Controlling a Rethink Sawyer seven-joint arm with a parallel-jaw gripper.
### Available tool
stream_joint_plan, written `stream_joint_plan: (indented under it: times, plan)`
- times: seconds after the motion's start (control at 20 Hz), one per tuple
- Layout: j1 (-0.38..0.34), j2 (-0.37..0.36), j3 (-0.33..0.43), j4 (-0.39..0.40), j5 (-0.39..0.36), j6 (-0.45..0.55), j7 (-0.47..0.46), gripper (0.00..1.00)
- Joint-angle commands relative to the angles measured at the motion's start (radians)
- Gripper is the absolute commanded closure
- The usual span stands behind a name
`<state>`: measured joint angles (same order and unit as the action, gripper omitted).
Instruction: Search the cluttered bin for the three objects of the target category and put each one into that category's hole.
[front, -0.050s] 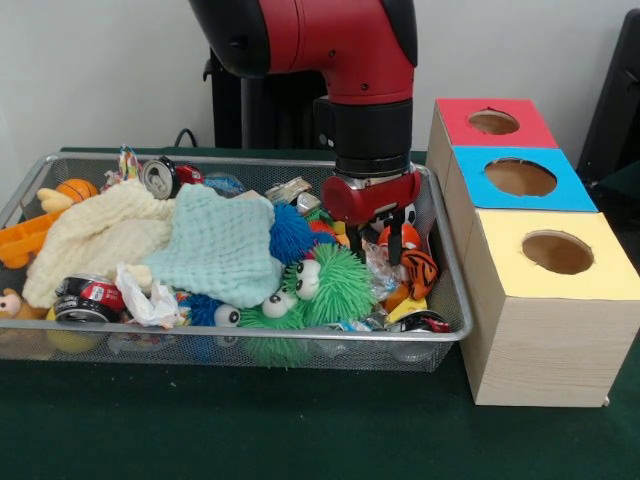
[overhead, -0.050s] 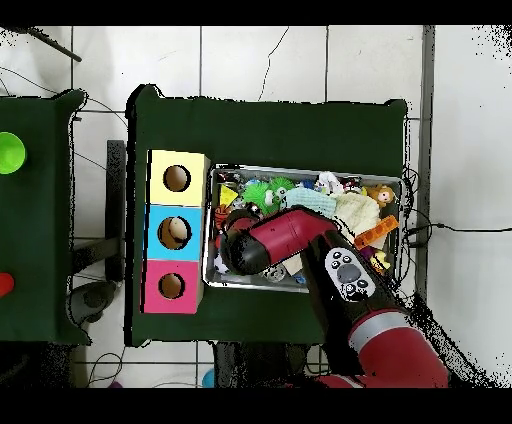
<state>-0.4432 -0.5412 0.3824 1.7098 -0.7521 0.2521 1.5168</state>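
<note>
1. Green cloth covers the table (front, -0.050s: 300, 430), and on it stands a wire bin (front, -0.050s: 440, 330) full of mixed things.
2. Which category is wanted I cannot tell; the gripper (front, -0.050s: 375, 245) is low at the bin's end beside the boxes, its dark fingers (front, -0.050s: 395, 243) a little apart, beside an orange striped toy (front, -0.050s: 420, 270).
3. For a good pick, I think it should close on one thing only, clear of the green spiky toy (front, -0.050s: 325, 285).
4. Only the front view shows the fingers; overhead, the arm (overhead, -0.050s: 285, 240) hides them, but all three holes in the boxes (overhead, -0.050s: 177, 232) show.
</note>
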Motion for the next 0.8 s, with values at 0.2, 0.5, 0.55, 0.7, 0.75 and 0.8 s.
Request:
stream_joint_plan:
  times: [0.2, 0.5, 0.55, 0.7, 0.75, 0.8]
  plan:
    - [-0.017, 0.129, -0.091, -0.011, -0.095, 0.001, 0.034, 1.0]
    - [-0.009, 0.13, -0.094, -0.016, -0.091, 0.005, 0.024, 1.0]
    - [-0.009, 0.131, -0.097, -0.013, -0.093, -0.008, 0.03, 1.0]
    - [-0.008, 0.134, -0.104, -0.012, -0.091, -0.023, 0.036, 1.0]
    - [-0.008, 0.134, -0.106, -0.012, -0.091, -0.026, 0.036, 1.0]
    - [-0.01, 0.132, -0.105, -0.009, -0.088, -0.025, 0.034, 1.0]
